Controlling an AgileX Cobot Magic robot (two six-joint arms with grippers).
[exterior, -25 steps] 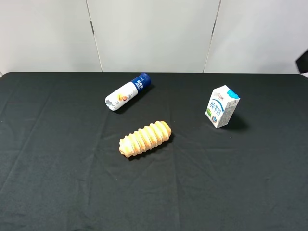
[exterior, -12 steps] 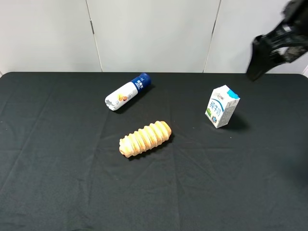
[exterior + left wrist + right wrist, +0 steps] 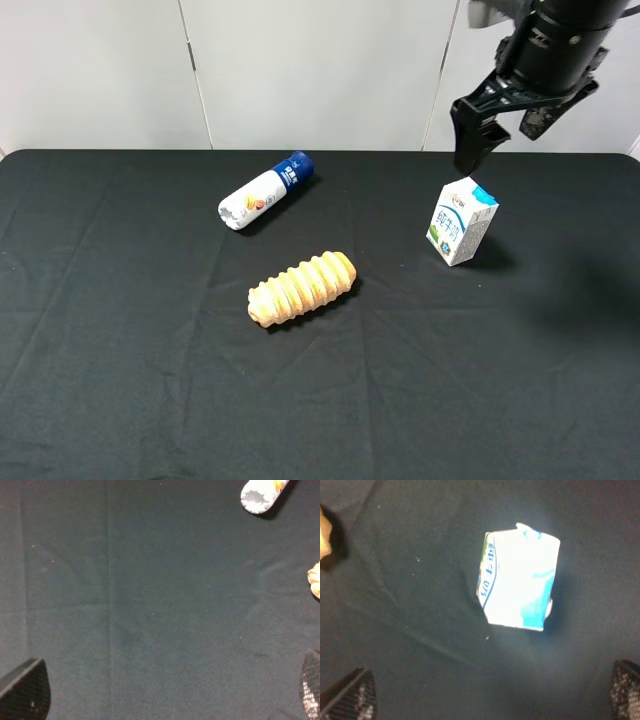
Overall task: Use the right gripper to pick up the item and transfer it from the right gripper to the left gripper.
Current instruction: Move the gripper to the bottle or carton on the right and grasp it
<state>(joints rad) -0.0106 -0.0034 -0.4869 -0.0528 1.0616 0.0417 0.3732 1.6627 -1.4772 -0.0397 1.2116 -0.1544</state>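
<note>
While the right gripper (image 3: 497, 146) hovers open above the item (image 3: 461, 222) (standing), the left gripper (image 3: 167, 695) gapes empty.

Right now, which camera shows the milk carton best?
Exterior high: the milk carton stands whole and upright, side and top visible. Right wrist sees it from above, washed out. Left wrist misses it.

We see blue Chinese lettering running down the side of the milk carton (image 3: 461, 222), just below the right gripper (image 3: 497, 140), too small and blurred for us to read. The bottle (image 3: 262, 192), well off to that gripper's side, carries print we cannot make out either.
</note>
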